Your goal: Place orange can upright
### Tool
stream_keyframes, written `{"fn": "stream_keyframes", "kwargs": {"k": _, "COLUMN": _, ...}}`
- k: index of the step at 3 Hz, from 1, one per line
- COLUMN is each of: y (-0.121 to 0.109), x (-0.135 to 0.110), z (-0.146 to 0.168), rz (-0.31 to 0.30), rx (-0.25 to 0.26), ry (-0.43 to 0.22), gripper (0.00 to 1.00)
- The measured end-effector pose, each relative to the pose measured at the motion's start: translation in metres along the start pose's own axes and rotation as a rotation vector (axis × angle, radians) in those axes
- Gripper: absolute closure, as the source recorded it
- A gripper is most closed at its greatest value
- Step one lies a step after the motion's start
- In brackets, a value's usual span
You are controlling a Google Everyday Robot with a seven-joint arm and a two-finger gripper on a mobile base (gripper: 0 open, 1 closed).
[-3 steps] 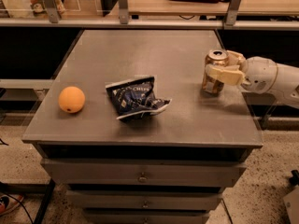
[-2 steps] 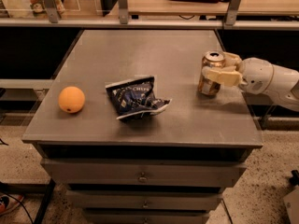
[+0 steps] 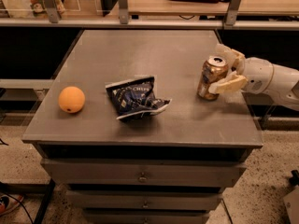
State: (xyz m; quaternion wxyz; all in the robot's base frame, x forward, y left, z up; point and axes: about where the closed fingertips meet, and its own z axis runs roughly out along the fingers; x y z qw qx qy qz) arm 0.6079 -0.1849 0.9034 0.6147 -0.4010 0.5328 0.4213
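We take the crumpled dark blue chip bag [image 3: 135, 99] as our landmark. It lies near the front middle of the grey cabinet top [image 3: 154, 50]. Its foil is creased and partly folded over itself, and we cannot see whether anything is inside it.

To the right of the chip bag as we view it, well apart from it and a little farther back, stands the orange can [image 3: 210, 76]. Its base is on the cabinet top and its silver lid with the pull tab faces up, with the body leaning slightly. We cannot tell whether the lid has been opened.

The gripper [image 3: 219, 70] is at the can, reaching in from the right of the chip bag on a white arm [image 3: 271, 78]. Its jaws are open, with the can between them. One of the cream fingers [image 3: 226, 84] lies against the can's near side, low down, and the other sits behind the can's upper rim.

To the left of the chip bag, about as far from it as the can is on the other side, rests a round matte orange fruit [image 3: 71, 99], touching nothing else.

Below the chip bag, the front of the cabinet shows stacked drawers [image 3: 140, 171], all pushed in, so their contents are hidden from us.
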Motion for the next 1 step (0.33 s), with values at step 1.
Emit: {"fn": "stream_keyframes", "kwargs": {"k": 1, "y": 0.0000, "x": 0.0000, "z": 0.0001, "rz": 0.000, "rx": 0.000, "ry": 0.001, "gripper": 0.00}}
